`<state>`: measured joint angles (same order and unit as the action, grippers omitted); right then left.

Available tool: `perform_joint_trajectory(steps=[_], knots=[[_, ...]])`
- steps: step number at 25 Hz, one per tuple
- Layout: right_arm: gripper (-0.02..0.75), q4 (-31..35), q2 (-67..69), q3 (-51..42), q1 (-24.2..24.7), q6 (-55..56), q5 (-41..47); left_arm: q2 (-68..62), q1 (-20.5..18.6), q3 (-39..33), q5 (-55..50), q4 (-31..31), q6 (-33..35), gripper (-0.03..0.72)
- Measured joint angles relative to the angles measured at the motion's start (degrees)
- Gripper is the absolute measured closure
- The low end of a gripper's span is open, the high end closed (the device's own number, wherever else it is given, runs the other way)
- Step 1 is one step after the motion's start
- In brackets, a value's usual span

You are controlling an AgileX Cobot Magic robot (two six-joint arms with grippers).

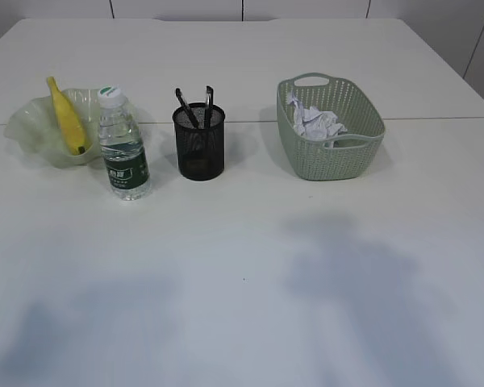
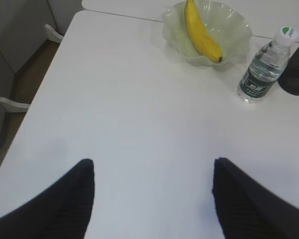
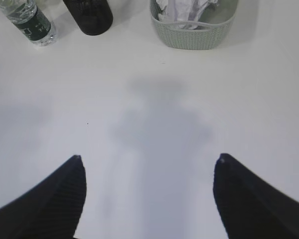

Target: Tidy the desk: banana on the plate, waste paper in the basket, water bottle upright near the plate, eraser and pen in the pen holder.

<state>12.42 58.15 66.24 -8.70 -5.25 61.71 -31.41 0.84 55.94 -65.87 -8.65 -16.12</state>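
Left tool (image 2: 153, 169) agape, well short of banana (image 2: 201, 31)

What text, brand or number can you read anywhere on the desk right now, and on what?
Nothing can be read.
Water bottle: white print on its dark green label, too small and blurred in every view.
Pen holder, basket, plate and banana: no visible text.

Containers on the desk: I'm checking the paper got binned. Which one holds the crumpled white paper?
The sage-green woven basket, rightmost of the three, holds the waste paper. The black mesh pen holder holds pens, and the pale green plate holds the banana.
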Motion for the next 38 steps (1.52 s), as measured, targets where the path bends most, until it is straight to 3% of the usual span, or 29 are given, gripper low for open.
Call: perform_joint_trajectory(steps=[12,22,28,38], knots=[[0.149,-3.3,-22.5,-10.1,0.0,4.8,5.6,16.7,0.0,-3.9,-6.6,-1.7,0.0,0.177],[0.149,-5.0,-36.3,-16.0,0.0,7.1,10.6,30.4,0.0,-11.5,-7.0,3.5,0.8,0.18],[0.149,-9.4,-48.6,-19.7,0.0,7.3,11.2,31.0,0.0,-12.4,-7.5,6.0,2.8,0.18],[0.149,-9.9,-59.3,-26.8,0.0,6.5,11.5,31.0,0.0,-19.3,-7.4,7.5,5.6,0.181]])
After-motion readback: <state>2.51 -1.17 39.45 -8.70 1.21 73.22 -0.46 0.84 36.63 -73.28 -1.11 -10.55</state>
